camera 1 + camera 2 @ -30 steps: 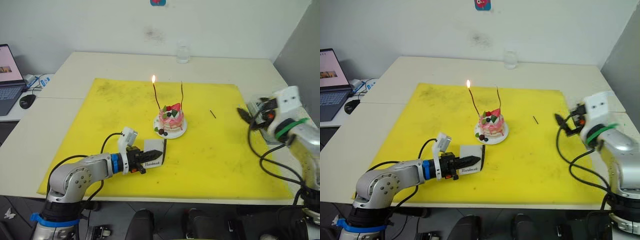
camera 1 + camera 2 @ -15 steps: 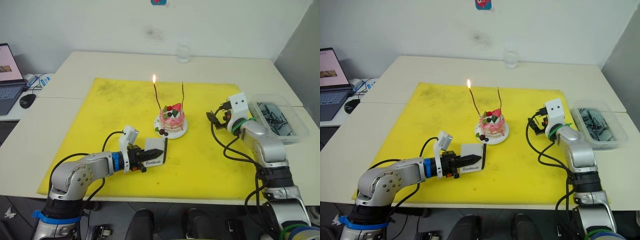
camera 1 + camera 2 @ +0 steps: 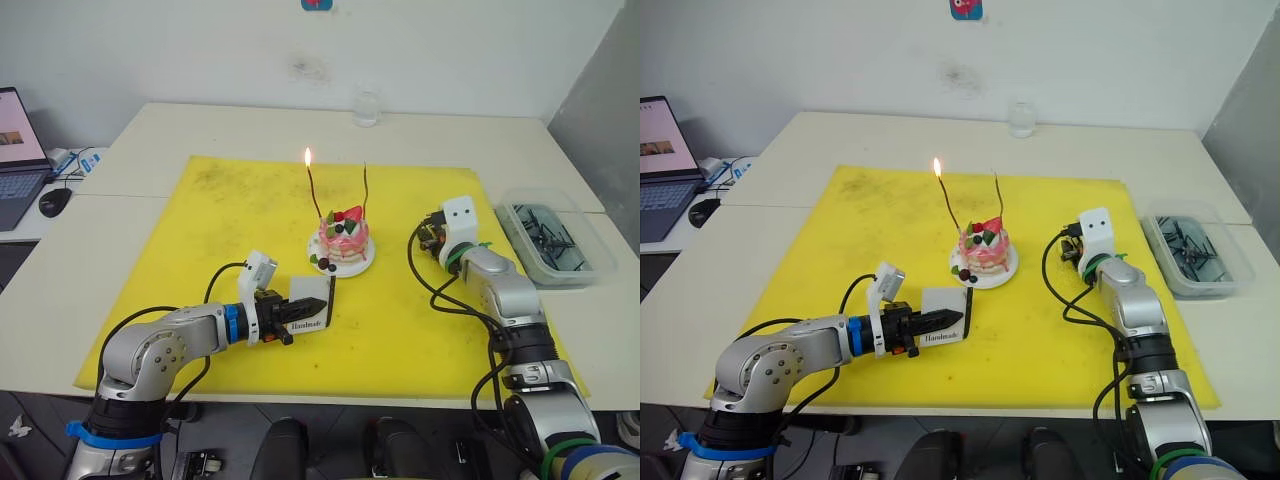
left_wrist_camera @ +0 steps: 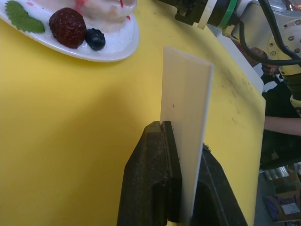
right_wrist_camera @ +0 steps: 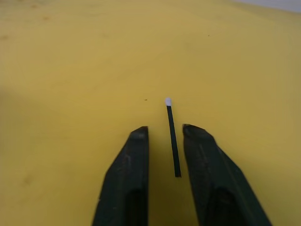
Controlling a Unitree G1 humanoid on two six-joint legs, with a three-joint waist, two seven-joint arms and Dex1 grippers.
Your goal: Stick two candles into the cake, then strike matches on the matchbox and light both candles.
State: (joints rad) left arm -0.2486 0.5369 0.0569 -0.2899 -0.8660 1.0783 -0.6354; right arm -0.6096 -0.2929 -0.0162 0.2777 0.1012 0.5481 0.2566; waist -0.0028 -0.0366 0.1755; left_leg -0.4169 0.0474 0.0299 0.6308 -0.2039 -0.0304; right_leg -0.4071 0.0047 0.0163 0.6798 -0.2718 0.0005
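Item, match (image 5: pixel 172 138): a short dark stick with a pale head, lying flat on the yellow mat (image 3: pixel 200 260), its long axis running along my right gripper (image 5: pixel 165 133) fingers and its head pointing out past their tips, toward 12 o'clock in the wrist view; my fingers are standing narrowly apart on either side of it, touching it nowhere I can see. Item, matchbox (image 3: pixel 307 312): I am holding it on edge in my left gripper (image 3: pixel 297 310), fingers clamped on it, at 7 o'clock of the cake (image 3: pixel 342 239). Item, candles: both are standing in the cake, the left candle (image 3: pixel 313 192) burning, the right candle (image 3: pixel 364 189) unlit; my right fingertips themselves are hard to make out from the head camera, hidden behind the wrist.
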